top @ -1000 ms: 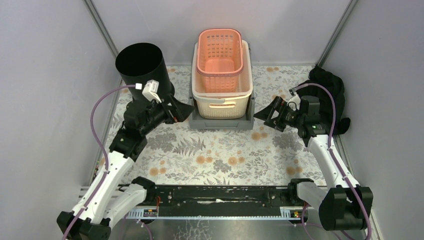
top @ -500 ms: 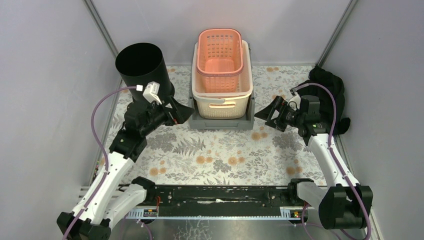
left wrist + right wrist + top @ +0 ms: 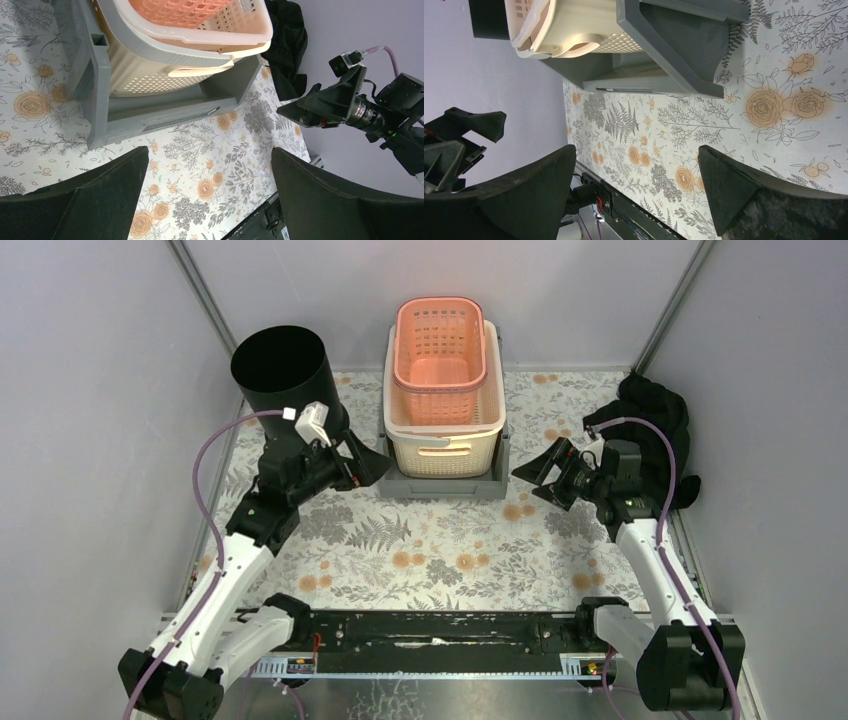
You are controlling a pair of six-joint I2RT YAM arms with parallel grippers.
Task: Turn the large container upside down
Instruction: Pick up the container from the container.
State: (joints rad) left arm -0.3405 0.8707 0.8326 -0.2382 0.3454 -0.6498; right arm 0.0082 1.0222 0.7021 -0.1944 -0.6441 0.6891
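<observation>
- grey container (image 3: 445,486) upright on floral cloth (image 3: 440,550); cream basket (image 3: 445,445) and pink basket (image 3: 440,350) nested inside it;
- left gripper (image 3: 366,458) just left of container; jaws spread, empty;
- right gripper (image 3: 540,468) near container's right; jaws spread, empty

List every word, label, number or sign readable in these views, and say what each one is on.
No text can be read.
The pink basket, cream basket, grey container and black bin show no lettering.
Small pale marks on the base rail are too small to read.
</observation>
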